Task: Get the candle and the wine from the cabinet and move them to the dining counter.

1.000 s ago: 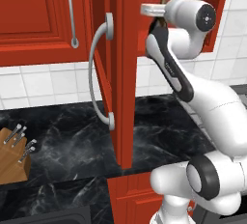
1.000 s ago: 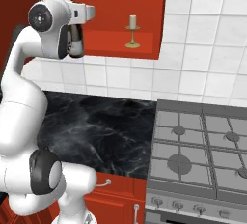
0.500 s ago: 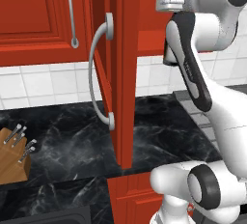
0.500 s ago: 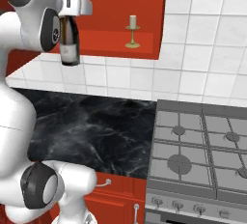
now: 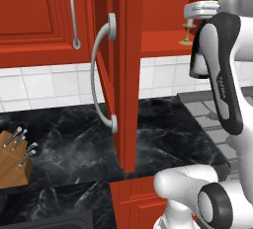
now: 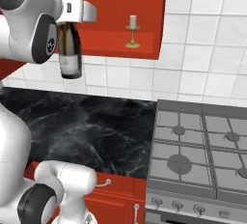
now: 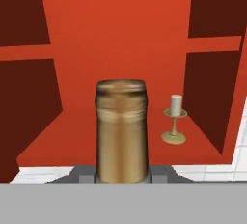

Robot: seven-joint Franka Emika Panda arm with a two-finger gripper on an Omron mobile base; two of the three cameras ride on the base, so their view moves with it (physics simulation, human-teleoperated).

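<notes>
The pincer (image 7: 121, 172) is clenched on the wine (image 6: 70, 49), its fingers flanking the gold-foil neck, which rises upright between them in the hand view. In the right base view the dark bottle hangs below the white hand, its pale label facing out, clear of the cabinet (image 6: 144, 44) and in the air above the black marble counter (image 6: 87, 126), in front of the white tile wall.

The candle (image 6: 132, 31) stands upright on the open cabinet shelf, well apart from the bottle and to its right in the right base view. In the hand view it sits just right of the bottle neck and farther back on the red shelf. In the left base view the candlestick peeks out past the arm's forearm, beyond the open cabinet door (image 5: 123, 75) with its long curved silver handle (image 5: 101, 70).

Compared with a second ago, the bottle has come farther from the cabinet: then it was already held just in front of the shelf edge, now it hangs lower and nearer the robot, outside the shelf edge. The candle has not moved. A knife block (image 5: 14, 159) sits on the counter at the left.
</notes>
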